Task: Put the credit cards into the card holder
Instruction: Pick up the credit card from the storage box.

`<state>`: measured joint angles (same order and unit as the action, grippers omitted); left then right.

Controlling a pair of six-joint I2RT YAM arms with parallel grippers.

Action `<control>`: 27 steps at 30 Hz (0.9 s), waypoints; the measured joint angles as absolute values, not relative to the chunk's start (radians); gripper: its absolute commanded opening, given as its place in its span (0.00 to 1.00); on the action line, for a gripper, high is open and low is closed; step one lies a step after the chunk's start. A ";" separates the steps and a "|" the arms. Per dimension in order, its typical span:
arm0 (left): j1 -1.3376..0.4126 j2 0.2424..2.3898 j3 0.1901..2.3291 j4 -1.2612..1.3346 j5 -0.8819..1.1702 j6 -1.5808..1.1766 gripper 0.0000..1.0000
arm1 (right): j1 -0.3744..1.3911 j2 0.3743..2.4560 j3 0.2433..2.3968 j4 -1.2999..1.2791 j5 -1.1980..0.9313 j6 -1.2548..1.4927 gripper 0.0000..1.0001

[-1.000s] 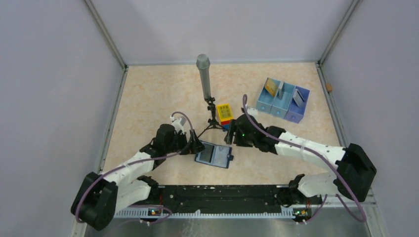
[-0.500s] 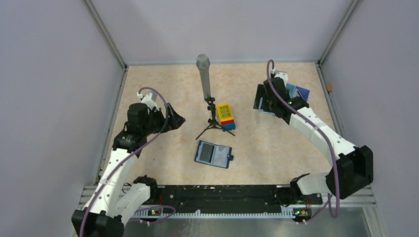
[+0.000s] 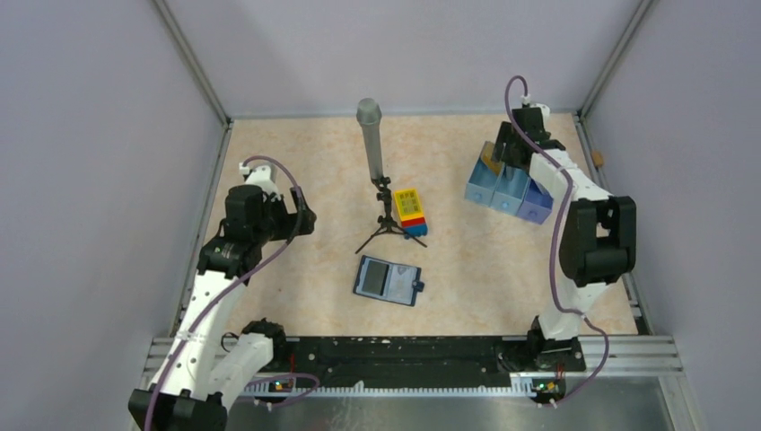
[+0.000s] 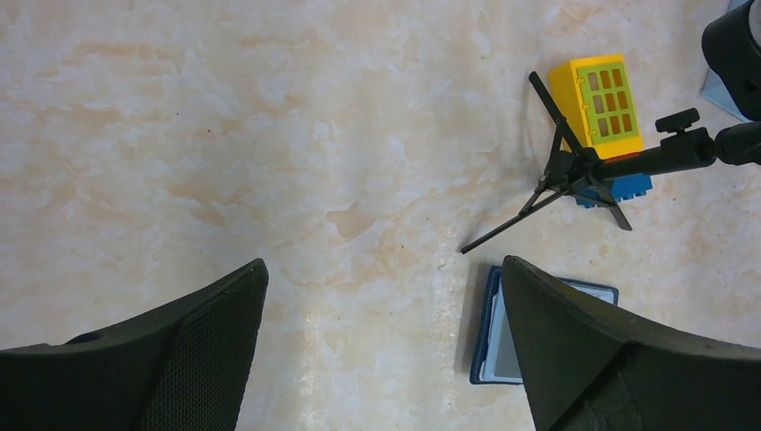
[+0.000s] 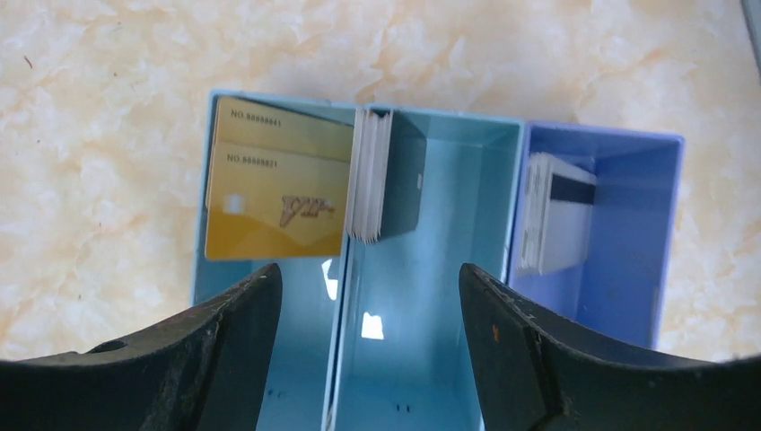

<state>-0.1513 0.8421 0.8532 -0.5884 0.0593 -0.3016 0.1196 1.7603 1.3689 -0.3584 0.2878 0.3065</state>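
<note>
**Top view:** L arm folded up along the left side of the tabletop [image 3: 287,153], elbow high. The left gripper [image 3: 303,219] points twd the centre over bare surface, well apart from the card holder [image 3: 388,280]. The holder lies opened flat near mid-table, just in front of the tripod legs. R arm reaches far fwd to the back-right corner, w/ the right gripper [image 3: 499,154] hanging over the pale blue tray [image 3: 508,199]. Betw. the arms is a mic stand [image 3: 373,153], grey head, upright on a small tripod. A toy brick block [image 3: 409,208] sits just right of it; can't tell if it touches a leg.

**L wrist view:** fingers [image 4: 179,359] spread wide, nothing betw. them but tabletop. The holder's corner shows beside the right-hand finger, the rest hidden behind it. Tripod legs and block are at upper right.

**R wrist view:** fingers [image 5: 188,359] also wide apart and empty, looking straight down into the tray. The credit cards [image 5: 377,184] are in its 3 compartments:
- **Left:** gold cards [image 5: 278,193], overlapping.
- **Middle:** a dark-faced stack on edge against the left divider, pale edges showing.
- **Right:** pale cards [image 5: 556,211] w/ a dark stripe, against that compartment's left wall.
</note>
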 measured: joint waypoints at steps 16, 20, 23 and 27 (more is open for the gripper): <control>-0.151 0.862 0.849 -0.586 0.072 -0.286 0.99 | 0.067 1.998 1.524 -0.305 0.158 0.300 0.66; -0.151 0.862 0.849 -0.585 0.078 -0.286 0.99 | 0.067 1.997 1.533 -0.299 0.134 0.300 0.65; -0.151 0.862 0.848 -0.585 0.085 -0.286 0.99 | 0.067 1.996 1.534 -0.299 0.131 0.300 0.62; -0.151 0.862 0.846 -0.585 0.089 -0.286 0.99 | 0.067 1.996 1.534 -0.302 0.129 0.302 0.60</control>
